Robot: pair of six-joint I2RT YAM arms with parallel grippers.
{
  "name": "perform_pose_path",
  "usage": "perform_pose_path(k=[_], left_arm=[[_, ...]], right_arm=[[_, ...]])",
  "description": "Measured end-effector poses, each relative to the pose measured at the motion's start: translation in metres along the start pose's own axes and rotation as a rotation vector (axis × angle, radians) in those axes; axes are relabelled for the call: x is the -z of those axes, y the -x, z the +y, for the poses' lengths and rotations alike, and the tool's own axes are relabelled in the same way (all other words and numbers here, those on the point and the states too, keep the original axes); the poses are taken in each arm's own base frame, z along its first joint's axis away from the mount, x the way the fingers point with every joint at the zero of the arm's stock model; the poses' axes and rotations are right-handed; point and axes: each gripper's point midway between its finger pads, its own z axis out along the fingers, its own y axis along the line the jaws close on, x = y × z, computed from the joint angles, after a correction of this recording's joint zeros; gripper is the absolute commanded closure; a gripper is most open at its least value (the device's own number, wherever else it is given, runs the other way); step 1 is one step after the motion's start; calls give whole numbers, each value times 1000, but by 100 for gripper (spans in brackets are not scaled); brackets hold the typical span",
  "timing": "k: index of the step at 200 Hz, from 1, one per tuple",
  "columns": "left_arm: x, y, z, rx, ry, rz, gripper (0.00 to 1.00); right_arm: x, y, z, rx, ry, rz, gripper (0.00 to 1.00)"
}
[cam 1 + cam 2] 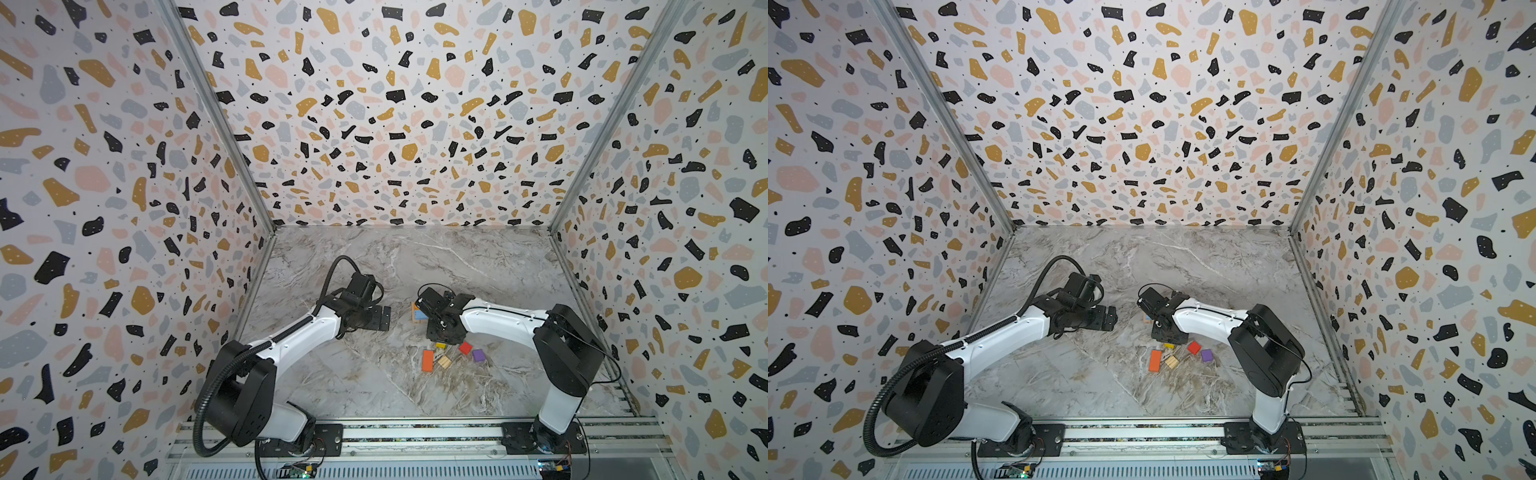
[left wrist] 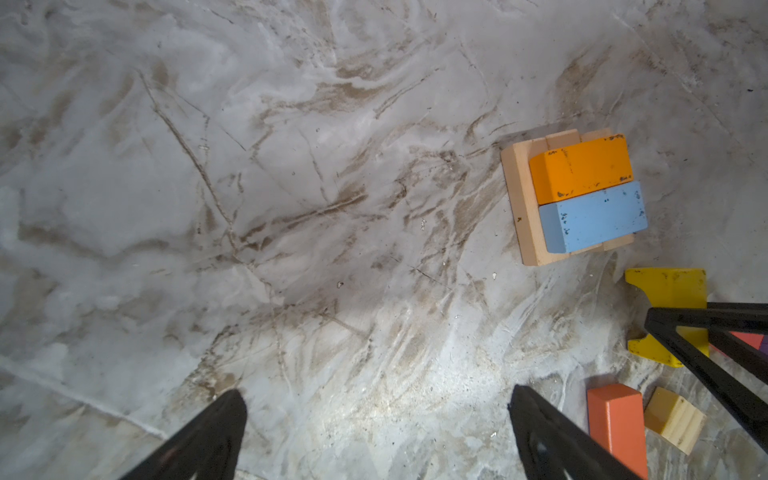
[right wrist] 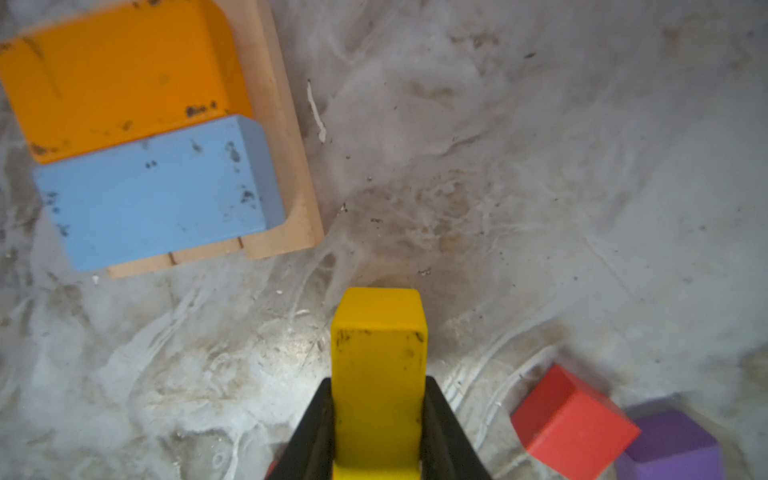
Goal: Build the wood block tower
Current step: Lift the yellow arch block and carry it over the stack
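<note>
Right wrist view: my right gripper (image 3: 379,384) is clamped on the yellow block (image 3: 380,345), one finger flat against each side, with the block's end sticking out past the tips. I can't tell whether the block is clear of the marble table (image 3: 540,166). The tower (image 3: 158,137) is a tan base carrying an orange and a blue oblong side by side. It stands near the held block but apart from it, and in both top views the right wrist partly hides it. The red cube (image 3: 573,419) and the purple cube (image 3: 673,440) lie just beside the gripper. My left gripper (image 2: 376,392) hangs wide open over bare table, holding nothing.
</note>
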Motion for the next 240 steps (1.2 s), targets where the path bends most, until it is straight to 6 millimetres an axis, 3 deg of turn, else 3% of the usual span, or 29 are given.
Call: perform_pose_path(k=[48,117,149,240], left_arm=[[0,0,0,0,0,0,0],[0,0,0,1,1,0,0],[0,1,3,8,4,-2,0],[0,4,11,26,16,-7,0]], right_arm=[[16,18,3,119,-32,-48,100],[53,62,26,269,-14,-122,100],[49,73,29,273,2,-102,100],[26,76,39,265,49,-23,100]])
